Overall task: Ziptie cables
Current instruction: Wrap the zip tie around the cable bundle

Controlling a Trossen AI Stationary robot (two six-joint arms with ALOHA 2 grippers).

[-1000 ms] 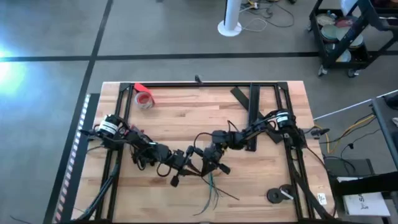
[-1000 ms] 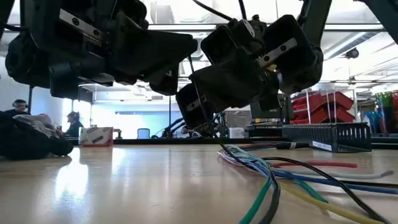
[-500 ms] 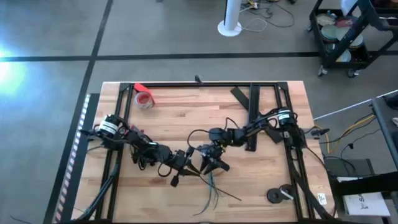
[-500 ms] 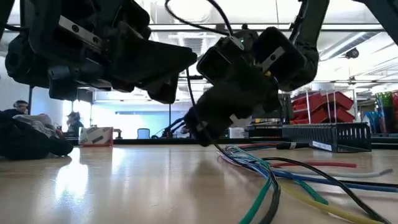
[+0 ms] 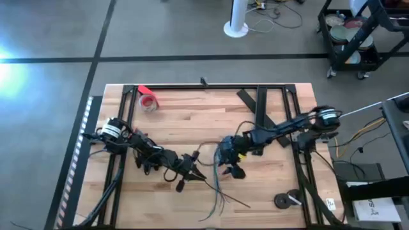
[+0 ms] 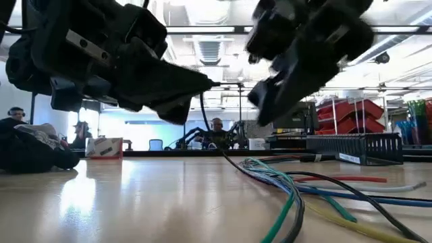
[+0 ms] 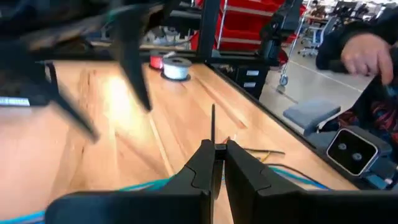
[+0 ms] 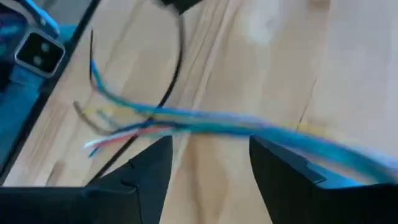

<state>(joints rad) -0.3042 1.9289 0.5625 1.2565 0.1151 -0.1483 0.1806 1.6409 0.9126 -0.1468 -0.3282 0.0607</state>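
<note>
A: Big stuff first. Desk [image 5: 185, 121], wood top, dark frame round it. Both arms low near the cables [image 5: 217, 188], which lie loose on the desk toward its front edge, pale ends fanned out.

B: Left gripper [image 5: 192, 174]?

A: Just beside the cables, on their left in the high view. Fingers pinched together on the ziptie [image 7: 212, 134]; the left wrist view shows the thin dark strip sticking straight out past the fingertips.

B: Right gripper [image 5: 231, 167]?

A: Just beside the cables on the other side, hanging above them. Fingers spread wide, nothing between them; in the right wrist view the bundle runs across under the gap.

B: Handling?

A: My guess: cables light and floppy, strands splay and slide apart, so take them where they run bunched together, not at the fanned ends. Ziptie light, springy, slick and wire-thin, easy to twist or slip from a pinch. Hold it near one end so the free length can pass round the bundle.

B: Anything else?

A: Red tape roll [image 5: 148, 102] well apart from the cables, near the desk's back-left corner. A person's hand [image 7: 367, 53] shows beyond the desk in the left wrist view.
</note>
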